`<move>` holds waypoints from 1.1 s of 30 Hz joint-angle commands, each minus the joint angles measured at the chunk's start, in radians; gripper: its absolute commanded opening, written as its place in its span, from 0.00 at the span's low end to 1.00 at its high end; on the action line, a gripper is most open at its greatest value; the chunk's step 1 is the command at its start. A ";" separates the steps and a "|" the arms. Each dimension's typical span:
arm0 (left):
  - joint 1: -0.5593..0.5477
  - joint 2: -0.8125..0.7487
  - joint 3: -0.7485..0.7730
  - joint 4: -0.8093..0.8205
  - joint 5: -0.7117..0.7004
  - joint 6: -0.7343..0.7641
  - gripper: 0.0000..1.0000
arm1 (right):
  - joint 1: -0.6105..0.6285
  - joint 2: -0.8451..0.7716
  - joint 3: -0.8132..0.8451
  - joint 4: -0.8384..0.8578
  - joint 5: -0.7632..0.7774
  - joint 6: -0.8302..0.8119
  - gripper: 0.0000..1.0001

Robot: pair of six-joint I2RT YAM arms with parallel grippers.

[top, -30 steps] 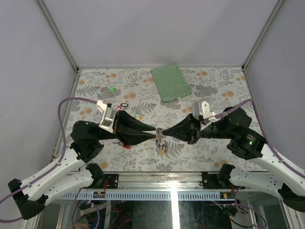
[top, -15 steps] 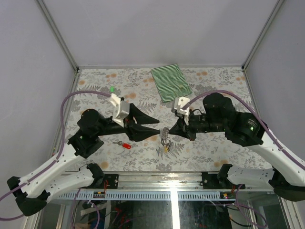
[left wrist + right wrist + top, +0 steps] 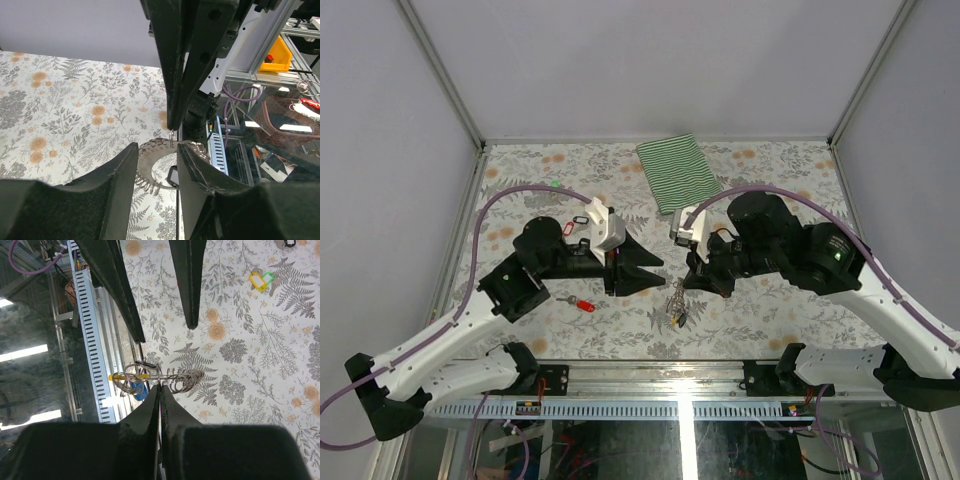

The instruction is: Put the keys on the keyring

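Note:
The keyring (image 3: pixel 187 380), a coil of silvery wire loops, hangs above the table, and my right gripper (image 3: pixel 160 386) is shut on it. Keys with a yellow tag (image 3: pixel 125 376) and a blue tag (image 3: pixel 140 391) dangle from it. From above, the keyring bunch (image 3: pixel 677 304) hangs under my right gripper (image 3: pixel 688 285). My left gripper (image 3: pixel 655 272) stands open just left of it, holding nothing. In the left wrist view the keyring (image 3: pixel 148 165) shows beyond the gap of the left gripper (image 3: pixel 156 161). Loose keys lie on the table: red tag (image 3: pixel 584 305), black tag (image 3: pixel 581 221), green tag (image 3: pixel 554 184).
A green-striped folded cloth (image 3: pixel 678 173) lies at the back of the floral table (image 3: pixel 762 177). A yellow tag (image 3: pixel 256 282) and a green tag (image 3: pixel 268 277) lie together on the table. The table's floral top is below the hanging keyring.
My left gripper has opened, let go of the keyring and moved slightly right. Both grippers have come down, and the right gripper has carried the keyring slightly right.

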 commanded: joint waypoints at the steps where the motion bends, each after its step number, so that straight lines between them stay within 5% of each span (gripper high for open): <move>1: -0.024 0.019 0.043 0.007 0.030 0.028 0.37 | -0.002 0.013 0.049 0.010 -0.002 0.006 0.00; 27: -0.091 0.107 0.099 -0.080 -0.023 0.094 0.30 | -0.001 -0.002 0.027 0.051 -0.035 0.020 0.00; 33: -0.098 0.110 0.110 -0.094 -0.031 0.103 0.12 | -0.002 -0.005 0.022 0.051 -0.035 0.020 0.00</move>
